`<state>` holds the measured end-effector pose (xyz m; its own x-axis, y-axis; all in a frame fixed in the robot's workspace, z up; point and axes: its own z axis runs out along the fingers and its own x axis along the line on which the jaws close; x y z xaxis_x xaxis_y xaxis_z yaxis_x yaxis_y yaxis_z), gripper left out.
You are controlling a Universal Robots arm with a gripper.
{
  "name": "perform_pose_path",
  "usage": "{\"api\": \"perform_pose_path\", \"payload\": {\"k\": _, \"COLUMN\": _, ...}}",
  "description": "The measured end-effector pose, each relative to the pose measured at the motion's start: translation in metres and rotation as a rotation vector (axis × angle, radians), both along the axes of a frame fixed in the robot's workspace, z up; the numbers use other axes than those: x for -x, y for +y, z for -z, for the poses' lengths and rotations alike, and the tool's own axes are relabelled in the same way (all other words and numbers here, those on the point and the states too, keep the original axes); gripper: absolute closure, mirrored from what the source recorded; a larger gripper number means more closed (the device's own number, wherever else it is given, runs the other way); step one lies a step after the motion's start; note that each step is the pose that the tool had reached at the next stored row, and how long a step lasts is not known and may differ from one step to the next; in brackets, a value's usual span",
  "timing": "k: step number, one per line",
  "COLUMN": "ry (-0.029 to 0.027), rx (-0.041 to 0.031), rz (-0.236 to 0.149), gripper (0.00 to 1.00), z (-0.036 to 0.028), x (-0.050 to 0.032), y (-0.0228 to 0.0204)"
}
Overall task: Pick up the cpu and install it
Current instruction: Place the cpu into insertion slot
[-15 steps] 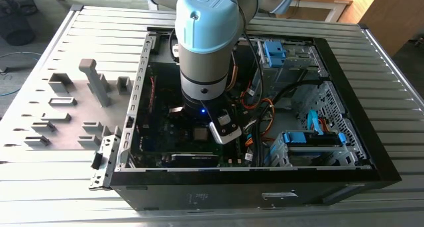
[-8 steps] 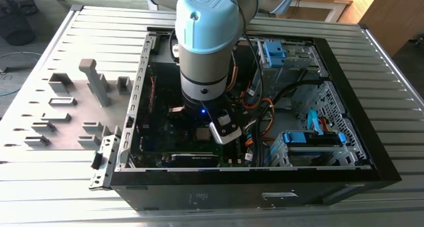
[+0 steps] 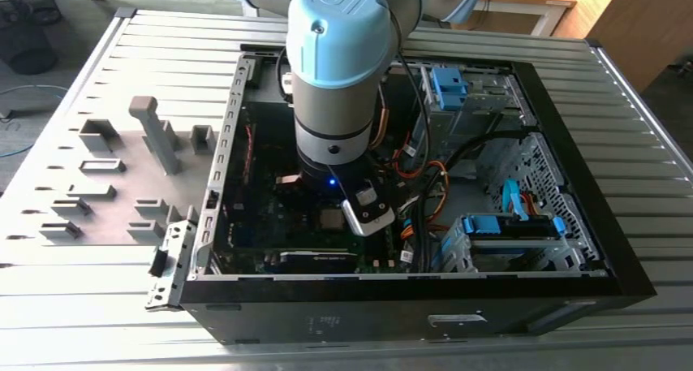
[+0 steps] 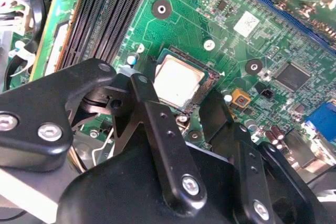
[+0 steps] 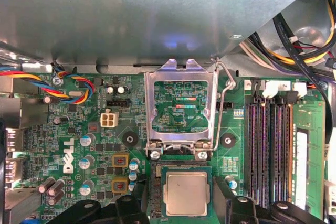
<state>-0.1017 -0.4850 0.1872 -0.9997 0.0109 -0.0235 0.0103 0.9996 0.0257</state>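
The cpu (image 5: 185,193), a small square chip with a silver-grey top, lies flat in the socket on the green motherboard (image 5: 173,106). It also shows in the second wrist view as the cpu (image 4: 177,81) and in the exterior view as the cpu (image 3: 328,219), just under the arm's wrist. My gripper (image 5: 182,203) hovers right over it and is open. One black finger (image 4: 140,92) stands on each side of the chip, with a gap showing between finger and chip. Nothing is held.
The metal socket bracket (image 5: 181,72) and its wire lever (image 5: 223,103) stand raised beside the socket. Black memory slots (image 5: 268,150) run alongside, and coloured cables (image 5: 63,85) lie near. The case walls (image 3: 233,144) enclose the board. A grey fixture plate (image 3: 109,184) lies at the exterior view's left.
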Motion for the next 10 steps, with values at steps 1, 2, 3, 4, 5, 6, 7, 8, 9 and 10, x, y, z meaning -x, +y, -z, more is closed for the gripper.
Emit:
{"api": "perform_pose_path", "payload": {"k": 1, "ry": 0.0000, "rx": 0.0000, "rz": 0.000, "gripper": 0.40, "z": 0.0000, "x": 0.0000, "y": 0.0000}}
{"api": "perform_pose_path", "payload": {"k": 2, "ry": 0.0000, "rx": 0.0000, "rz": 0.000, "gripper": 0.40, "z": 0.0001, "x": 0.0000, "y": 0.0000}}
{"api": "perform_pose_path", "payload": {"k": 3, "ry": 0.0000, "rx": 0.0000, "rz": 0.000, "gripper": 0.40, "z": 0.0001, "x": 0.0000, "y": 0.0000}}
{"api": "perform_pose_path", "payload": {"k": 4, "ry": -0.0001, "rx": -0.0001, "rz": 0.000, "gripper": 0.40, "z": 0.0001, "x": 0.0000, "y": 0.0000}}
{"api": "perform_pose_path", "payload": {"k": 5, "ry": 0.0000, "rx": 0.0000, "rz": 0.000, "gripper": 0.40, "z": 0.0001, "x": 0.0000, "y": 0.0000}}
{"api": "perform_pose_path", "payload": {"k": 6, "ry": 0.0000, "rx": 0.0000, "rz": 0.000, "gripper": 0.40, "z": 0.0001, "x": 0.0000, "y": 0.0000}}
{"api": "perform_pose_path", "payload": {"k": 7, "ry": 0.0000, "rx": 0.0000, "rz": 0.000, "gripper": 0.40, "z": 0.0002, "x": 0.0000, "y": 0.0000}}
{"api": "perform_pose_path", "payload": {"k": 8, "ry": -0.0005, "rx": -0.0002, "rz": 0.000, "gripper": 0.39, "z": 0.0003, "x": -0.0001, "y": 0.0000}}
{"api": "perform_pose_path", "payload": {"k": 9, "ry": -0.0008, "rx": -0.0004, "rz": 0.000, "gripper": 0.39, "z": 0.0004, "x": -0.0002, "y": 0.0001}}
{"api": "perform_pose_path", "payload": {"k": 10, "ry": -0.0001, "rx": -0.0003, "rz": 0.000, "gripper": 0.39, "z": 0.0004, "x": -0.0001, "y": 0.0001}}
